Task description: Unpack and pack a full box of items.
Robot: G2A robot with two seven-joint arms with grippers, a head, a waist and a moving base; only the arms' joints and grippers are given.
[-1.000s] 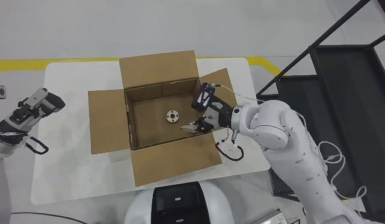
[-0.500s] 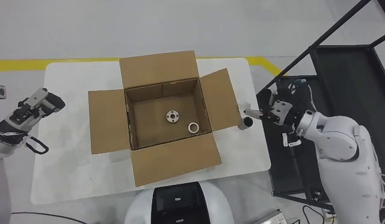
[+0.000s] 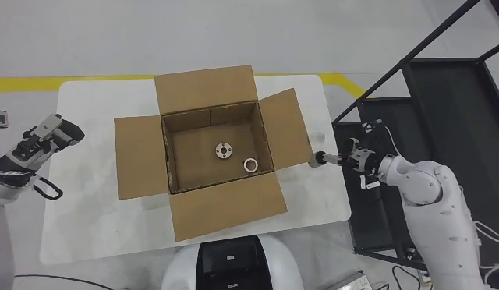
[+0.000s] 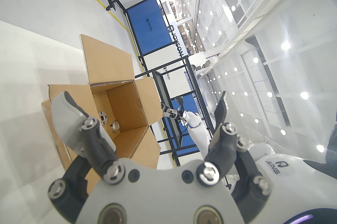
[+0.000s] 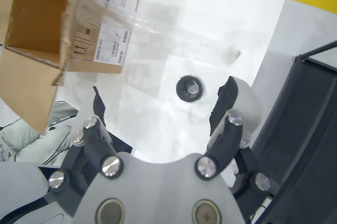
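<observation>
Cardboard box (image 3: 204, 89): brown, all 4 flaps out, ctr of white table (image 3: 93, 204); inside, metal flange disc (image 3: 224, 150) w/ white ring (image 3: 250, 164) at its 4 o'clock. Small dark cylinder (image 5: 190, 88) on table at box's 3 o'clock, R gripper (image 5: 160, 104) spread wide just behind it, not touching. L gripper (image 4: 142, 104) wide open, empty, off table's 9 o'clock edge.

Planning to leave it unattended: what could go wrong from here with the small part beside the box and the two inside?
1. The small cylinder stands on the table near its right edge, just ahead of the open right gripper; a nudge could knock it off.
2. Reaching in for the ring or flanged disc, that arm may catch the right flap of the box.
</observation>
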